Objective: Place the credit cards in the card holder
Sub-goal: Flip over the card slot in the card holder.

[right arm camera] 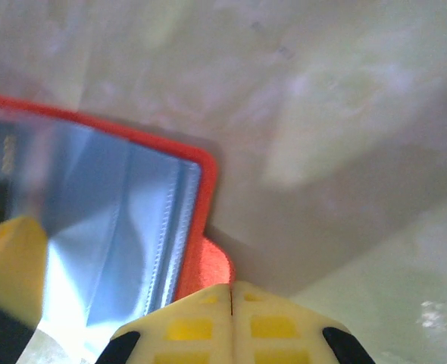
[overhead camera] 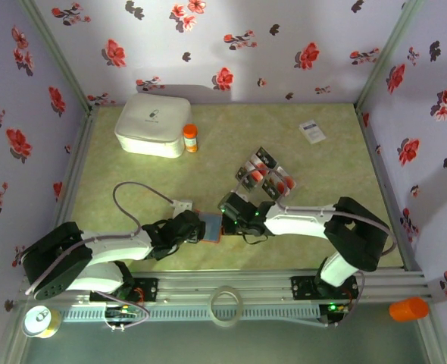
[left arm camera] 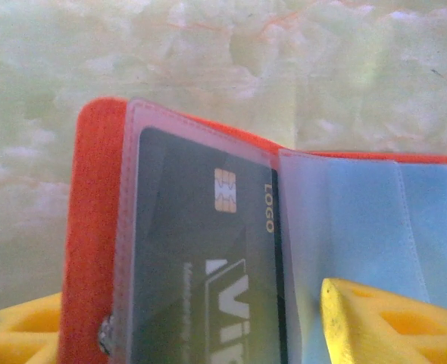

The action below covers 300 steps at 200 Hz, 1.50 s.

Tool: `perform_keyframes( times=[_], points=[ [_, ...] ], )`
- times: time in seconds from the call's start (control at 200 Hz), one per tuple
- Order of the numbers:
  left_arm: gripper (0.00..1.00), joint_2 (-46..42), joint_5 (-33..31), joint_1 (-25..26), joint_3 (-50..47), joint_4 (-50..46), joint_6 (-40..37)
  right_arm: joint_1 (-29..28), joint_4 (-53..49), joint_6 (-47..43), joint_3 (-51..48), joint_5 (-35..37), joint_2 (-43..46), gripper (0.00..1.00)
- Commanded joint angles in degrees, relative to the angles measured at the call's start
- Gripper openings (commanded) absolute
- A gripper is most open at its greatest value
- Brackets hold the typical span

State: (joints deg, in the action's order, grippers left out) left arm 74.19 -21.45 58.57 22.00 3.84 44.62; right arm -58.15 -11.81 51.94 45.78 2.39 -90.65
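The pale green worktop (overhead camera: 239, 136) carries a white box (overhead camera: 154, 125) with a small orange-capped bottle (overhead camera: 189, 138) just beside it, a white card (overhead camera: 312, 131) and a cluster of credit cards (overhead camera: 265, 176).

Floral walls (overhead camera: 231, 45) — green marbled tabletop (overhead camera: 231, 129).

— What blocks the right gripper (right arm camera: 232, 292), jaws closed?
— The card holder (right arm camera: 117, 212), its orange corner just ahead-left of the tips, with the left gripper (overhead camera: 199, 227) open at it.
— Free room?
— Bare table (right arm camera: 345, 114) ahead-right of them.
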Motion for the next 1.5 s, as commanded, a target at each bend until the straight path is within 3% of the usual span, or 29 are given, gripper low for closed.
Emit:
perform_keyframes(
  times=[0.0,0.055,0.205,0.33,0.545,0.88,1.495],
  points=[
    [0.66,1.84,2.48,0.32,-0.75,-0.95,1.08,2.22,-2.49,-3.07,1.67,1.01,0.77,0.00],
    [0.65,2.46,2.48,0.32,-0.58,-0.77,1.01,2.81,-2.83,-3.71,2.26,0.43,0.65,0.00],
    [0.64,3.32,2.68,0.32,-0.22,-0.32,1.20,3.06,-3.82,-3.51,3.36,0.68,2.28,0.28],
    [0.64,3.24,2.72,0.32,-0.11,-0.31,1.17,2.97,-2.17,-1.07,2.38,0.73,6.08,0.35],
    [0.64,3.41,2.65,0.32,-0.11,-0.06,1.32,1.90,4.88,5.71,0.32,-1.42,7.85,0.39],
    [0.64,3.34,2.65,0.32,-0.38,0.37,1.20,1.06,17.36,16.68,-4.11,-2.81,2.26,0.38],
    [0.64,2.71,2.56,0.31,-1.48,1.17,1.64,0.56,26.36,21.68,-4.42,-6.83,-6.40,0.36]
  ],
)
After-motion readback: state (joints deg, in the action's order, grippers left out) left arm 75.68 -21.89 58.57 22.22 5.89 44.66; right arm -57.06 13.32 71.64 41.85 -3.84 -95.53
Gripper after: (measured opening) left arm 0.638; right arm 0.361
